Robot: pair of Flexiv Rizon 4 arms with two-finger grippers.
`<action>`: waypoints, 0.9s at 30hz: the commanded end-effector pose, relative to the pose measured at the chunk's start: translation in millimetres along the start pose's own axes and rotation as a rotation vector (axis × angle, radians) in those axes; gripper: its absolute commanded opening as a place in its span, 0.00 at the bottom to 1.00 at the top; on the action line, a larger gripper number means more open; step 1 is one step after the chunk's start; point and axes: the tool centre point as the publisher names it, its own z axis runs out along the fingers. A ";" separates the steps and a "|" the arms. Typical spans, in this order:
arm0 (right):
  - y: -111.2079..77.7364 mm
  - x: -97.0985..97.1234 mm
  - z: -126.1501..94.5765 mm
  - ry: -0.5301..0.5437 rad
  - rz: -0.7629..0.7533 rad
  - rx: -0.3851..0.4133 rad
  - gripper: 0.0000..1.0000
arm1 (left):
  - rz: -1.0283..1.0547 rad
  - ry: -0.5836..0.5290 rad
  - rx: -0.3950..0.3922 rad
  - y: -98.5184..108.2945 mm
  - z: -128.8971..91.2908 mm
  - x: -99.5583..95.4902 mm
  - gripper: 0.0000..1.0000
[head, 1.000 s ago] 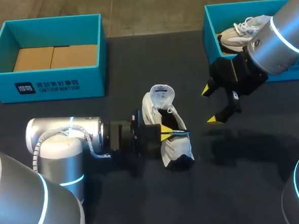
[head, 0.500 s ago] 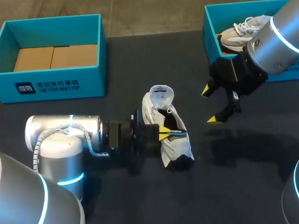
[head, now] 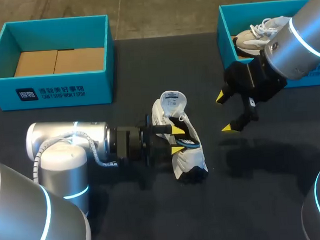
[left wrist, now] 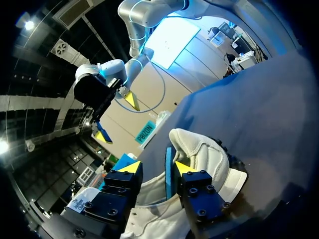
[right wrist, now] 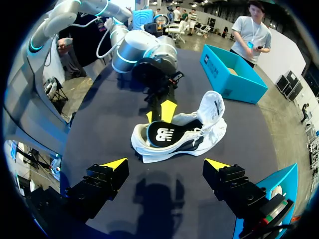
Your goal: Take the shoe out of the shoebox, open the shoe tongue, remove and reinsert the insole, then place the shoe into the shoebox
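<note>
head view: item list, all places given from the white shoe (head: 161,115).

- white shoe: stands on its sole near the middle of the dark table (head: 262,190), outside both boxes.
- tongue (head: 173,101): folded out at the shoe's far end, its label face up.
- insole (right wrist: 160,134): in the right wrist view its dark face fills the shoe's opening. the left wrist view shows its blue edge standing just beside one finger of the left gripper.
- left gripper (head: 176,139): at the shoe's opening, reaching in from the left side. the fingers are spread apart and grip nothing; one yellow tip sits at the collar, the other at the insole edge.
- right gripper (head: 223,113): to the right of the shoe and apart from it, held above the table. the fingers are wide apart and nothing is between them. the right wrist view shows the shoe ahead of this gripper.
- teal shoebox (head: 55,94): well apart from the shoe, to the far left; a cardboard piece (head: 58,61) lies flat on its floor.
- second teal shoebox (head: 225,37): far right of the shoe, behind the right arm; it holds a beige shoe (head: 255,33) with white laces.
</note>
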 end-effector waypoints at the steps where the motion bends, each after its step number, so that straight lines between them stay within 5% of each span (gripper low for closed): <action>1: -0.1 -0.5 1.2 0.000 -0.001 0.000 1.00 | -0.008 0.007 0.000 2.4 3.1 5.3 0.35; 4: -0.1 -0.5 1.2 0.000 -0.001 0.000 1.00 | -0.016 0.012 0.002 3.8 5.6 7.7 0.26; 7: -0.1 -0.5 1.2 0.000 -0.001 0.000 1.00 | -0.019 0.015 0.003 5.3 6.2 8.4 0.00; 17: -0.1 -0.5 1.2 0.000 -0.001 0.000 1.00 | -0.021 0.019 -0.017 8.0 0.0 5.6 0.00; 18: -0.1 -0.5 1.2 0.000 -0.001 0.000 1.00 | -0.012 0.018 -0.015 4.7 -0.3 3.5 0.29; 19: -0.1 -0.5 1.2 0.000 -0.001 0.000 1.00 | -0.011 0.017 -0.014 3.0 -0.5 2.4 0.44; 22: -0.1 -0.5 1.2 0.000 -0.001 0.000 1.00 | 0.004 0.016 -0.005 -4.2 -2.0 -2.4 0.78; 27: -0.1 -0.5 1.2 0.000 -0.001 0.000 1.00 | 0.017 0.041 0.008 -13.5 -5.3 -10.5 0.70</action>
